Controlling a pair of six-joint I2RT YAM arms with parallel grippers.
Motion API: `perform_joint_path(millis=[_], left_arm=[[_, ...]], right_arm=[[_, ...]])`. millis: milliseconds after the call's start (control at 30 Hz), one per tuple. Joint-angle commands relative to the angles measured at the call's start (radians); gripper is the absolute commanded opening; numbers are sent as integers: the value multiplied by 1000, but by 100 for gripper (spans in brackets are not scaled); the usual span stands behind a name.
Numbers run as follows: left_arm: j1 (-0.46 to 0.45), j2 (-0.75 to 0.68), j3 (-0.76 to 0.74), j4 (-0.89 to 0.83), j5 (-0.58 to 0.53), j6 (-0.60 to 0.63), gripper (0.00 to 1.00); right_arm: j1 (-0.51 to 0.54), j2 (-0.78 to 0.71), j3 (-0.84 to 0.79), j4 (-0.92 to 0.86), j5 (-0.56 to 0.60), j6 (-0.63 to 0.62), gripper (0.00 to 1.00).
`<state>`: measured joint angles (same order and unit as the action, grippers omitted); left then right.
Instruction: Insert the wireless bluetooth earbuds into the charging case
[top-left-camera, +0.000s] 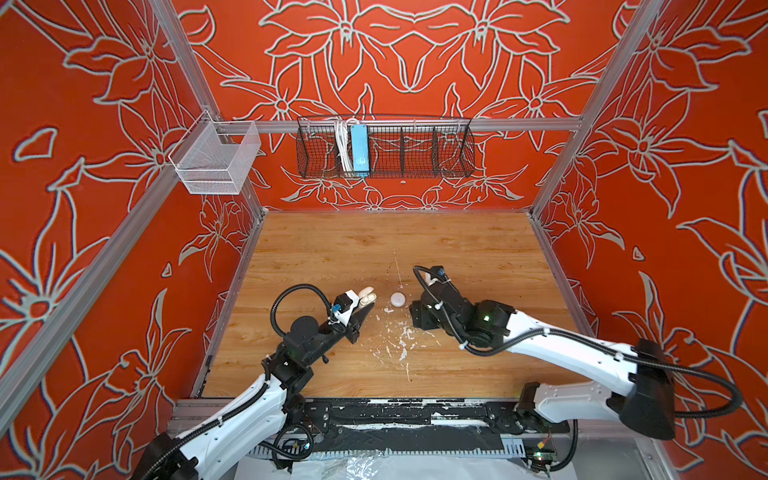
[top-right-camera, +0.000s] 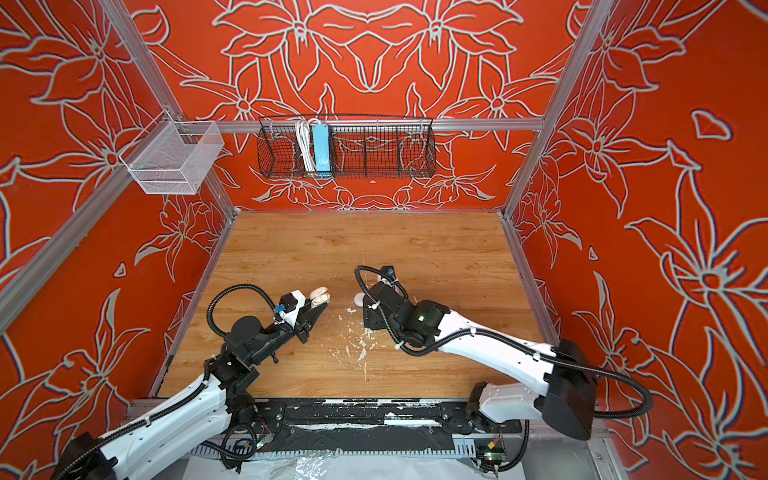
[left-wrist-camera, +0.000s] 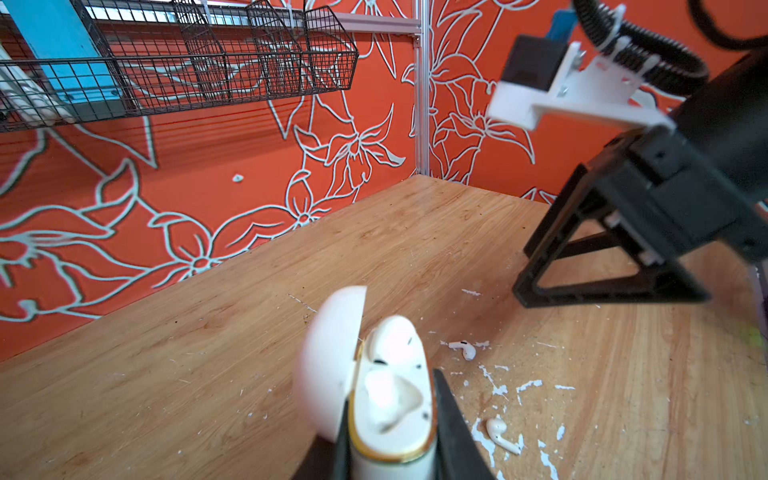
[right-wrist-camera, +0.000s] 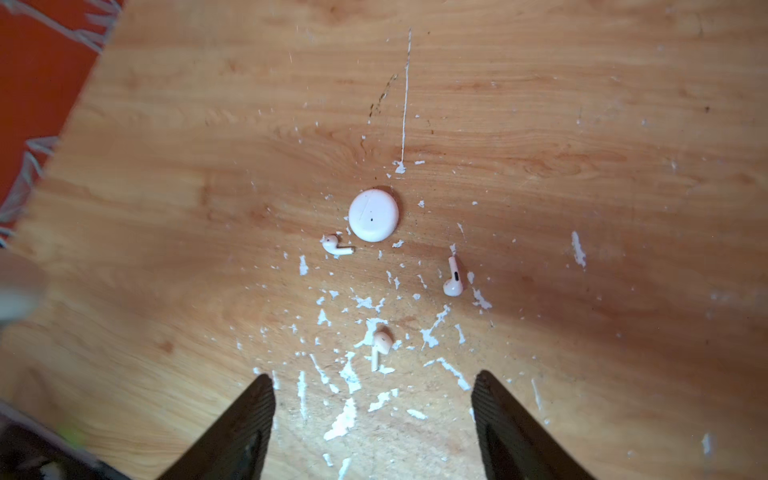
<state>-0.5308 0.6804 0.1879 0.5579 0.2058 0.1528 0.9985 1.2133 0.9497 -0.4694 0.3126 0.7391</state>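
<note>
Wooden surface, paint flecks across it, red floral walls around.
My left end effector — pinching the charging case, lid hinged open, seated earbud inside.
My right end effector — fingers spread wide, nothing between them. It hovers over three loose wireless bluetooth earbuds lying apart on the surface, near a round white case.

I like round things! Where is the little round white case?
The round white case lies mid-table in a top view, between the open charging case in the left gripper and the right gripper, a loose earbud beside it.
</note>
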Motion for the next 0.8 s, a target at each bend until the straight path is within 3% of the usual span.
perform_joint_path(millis=[0,133,267,500,767], left_arm=[[2,-23,17,2,-6,4,0],[2,-21,17,5,4,2,0],[2,-17,23,3,15,-2,0],[1,-34,18,-3,7,4,0],[1,-11,33,-20,2,6,0]], right_arm=[[-14,-88,-82,10,39,-34,97],[-74,-64,-14,-195,4,51,98],[-86,42,46,-240,-98,56,97],[-89,299,138,-214,-229,27,73],[-88,517,264,-274,-249,13,60]])
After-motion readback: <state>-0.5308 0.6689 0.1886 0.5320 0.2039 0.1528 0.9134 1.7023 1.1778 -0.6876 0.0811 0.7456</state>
